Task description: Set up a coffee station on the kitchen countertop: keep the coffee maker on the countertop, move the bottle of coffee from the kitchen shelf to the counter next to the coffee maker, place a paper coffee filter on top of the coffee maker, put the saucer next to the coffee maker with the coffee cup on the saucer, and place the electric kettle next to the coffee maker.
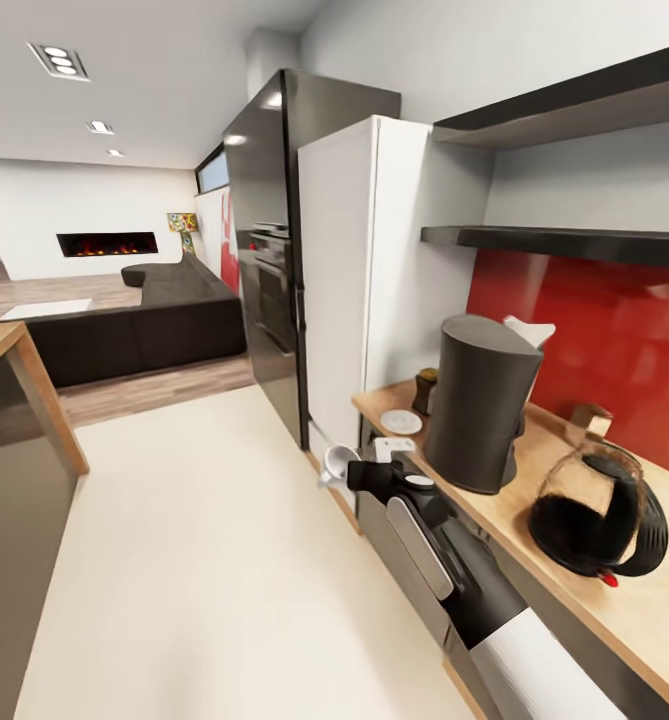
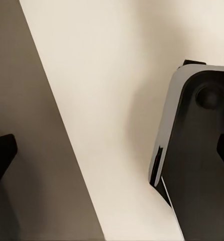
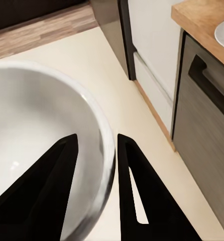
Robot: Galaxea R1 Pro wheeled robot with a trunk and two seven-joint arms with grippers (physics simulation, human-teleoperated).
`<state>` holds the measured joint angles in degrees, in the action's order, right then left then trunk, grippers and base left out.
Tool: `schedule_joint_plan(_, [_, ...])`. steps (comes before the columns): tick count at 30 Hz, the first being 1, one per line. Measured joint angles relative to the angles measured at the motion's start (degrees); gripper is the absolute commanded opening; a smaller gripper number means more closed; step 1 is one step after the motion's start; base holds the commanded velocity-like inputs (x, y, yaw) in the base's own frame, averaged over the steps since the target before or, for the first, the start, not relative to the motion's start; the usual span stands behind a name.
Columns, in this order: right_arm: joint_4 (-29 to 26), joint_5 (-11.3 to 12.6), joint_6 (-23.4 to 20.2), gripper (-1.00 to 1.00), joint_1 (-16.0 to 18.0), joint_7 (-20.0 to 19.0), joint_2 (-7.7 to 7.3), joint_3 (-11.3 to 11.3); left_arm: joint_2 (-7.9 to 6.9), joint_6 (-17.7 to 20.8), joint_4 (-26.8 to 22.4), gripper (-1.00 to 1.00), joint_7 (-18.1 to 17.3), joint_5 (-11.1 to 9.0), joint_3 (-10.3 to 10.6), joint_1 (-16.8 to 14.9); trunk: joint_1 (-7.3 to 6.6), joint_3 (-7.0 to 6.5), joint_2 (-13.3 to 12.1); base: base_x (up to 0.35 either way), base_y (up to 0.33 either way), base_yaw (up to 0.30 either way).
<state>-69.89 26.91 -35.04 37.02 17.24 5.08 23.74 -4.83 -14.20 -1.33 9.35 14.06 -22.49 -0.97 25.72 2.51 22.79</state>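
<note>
While the robot stands on the pale floor beside the kitchen countertop (image 1: 559, 470), its right gripper (image 3: 97, 165) holds the white coffee cup (image 1: 337, 466) just off the counter's front edge, short of the near corner. Its two dark fingers (image 3: 137, 191) pinch the cup's rim, one inside the bowl and one outside. The left gripper (image 2: 112, 150) points at the floor with its jaws spread wide and nothing between them.

On the counter, the tall grey coffee maker (image 1: 479, 405) stands near the front edge with a white paper filter (image 1: 530, 330) on top. The dark glass kettle (image 1: 596, 510) sits just beside it. Toward the counter's end by the white cabinet lies the small white saucer (image 1: 401, 422), with the coffee bottle (image 1: 426, 390) just behind it.

The rim grip looks thin, so the cup could tilt or slip on the way over. A low approach might knock the cup against the counter edge or push the saucer.
</note>
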Motion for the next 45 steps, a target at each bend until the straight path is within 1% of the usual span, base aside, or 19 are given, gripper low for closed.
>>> schedule_joint_plan(17, [-0.2,0.0,0.0,-1.00,0.0,0.0,0.11,0.0,0.00,-0.1,0.0,1.00,0.0,0.0,0.1,0.0,0.00,0.00,0.0,0.302,0.207,0.000])
schedule_joint_plan(45, [-0.2,0.0,0.0,-1.00,0.0,0.0,0.11,0.0,0.00,-0.1,0.0,1.00,0.0,0.0,0.1,0.0,0.00,0.00,0.0,0.303,0.169,0.000])
